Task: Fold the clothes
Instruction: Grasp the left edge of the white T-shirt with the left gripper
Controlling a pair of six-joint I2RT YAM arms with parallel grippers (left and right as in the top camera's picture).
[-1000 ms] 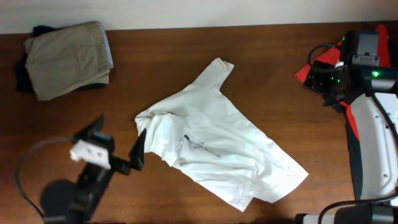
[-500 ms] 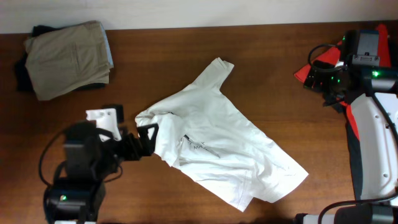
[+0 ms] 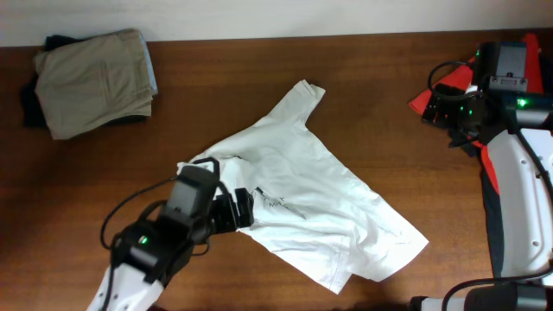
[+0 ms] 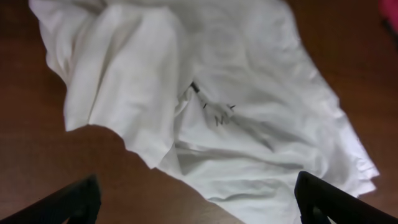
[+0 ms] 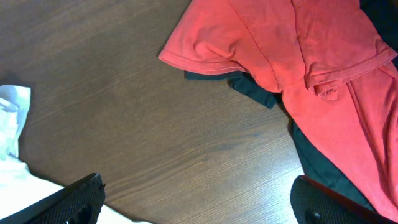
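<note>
A large white shirt (image 3: 302, 203) lies crumpled and spread across the middle of the table, with a small dark print (image 4: 214, 112) near its centre. My left gripper (image 3: 238, 212) hovers open over the shirt's folded-over left edge. In the left wrist view the left gripper (image 4: 199, 208) holds nothing; bare wood and the shirt's hem (image 4: 186, 168) lie between its fingers. My right gripper (image 3: 449, 117) stands open at the far right, away from the shirt. In the right wrist view the right gripper (image 5: 202, 205) has bare wood between its fingers.
A folded khaki garment (image 3: 95, 78) rests on a dark one (image 3: 30, 104) at the back left corner. At the back right a red garment (image 5: 298, 56) lies over a dark one (image 5: 317, 162), beside the right arm. The wall edge runs along the back.
My left arm has swung from the front left in over the shirt's left edge, its jaws staying wide. The right arm and the shirt have not moved.
</note>
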